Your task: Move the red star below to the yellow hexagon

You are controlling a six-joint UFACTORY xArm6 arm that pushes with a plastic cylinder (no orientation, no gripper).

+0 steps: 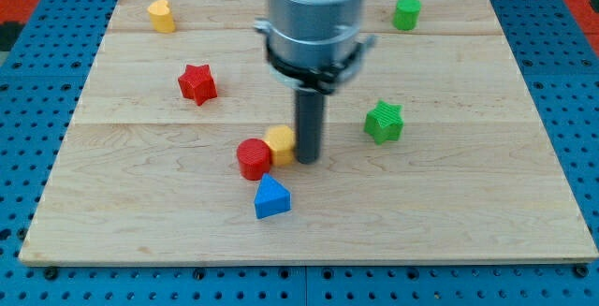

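Note:
The red star (pixel 197 83) lies on the wooden board at the view's upper left. The yellow hexagon (pixel 280 144) sits near the board's middle, touching a red cylinder (pixel 253 159) on its left. My tip (pixel 308 160) stands right against the yellow hexagon's right side, far to the lower right of the red star. The arm's grey body hangs over the top middle of the board.
A blue triangle (pixel 271 197) lies just below the red cylinder. A green star (pixel 384 122) is to the tip's right. A yellow heart-like block (pixel 162 14) is at the top left and a green cylinder (pixel 406 13) at the top right.

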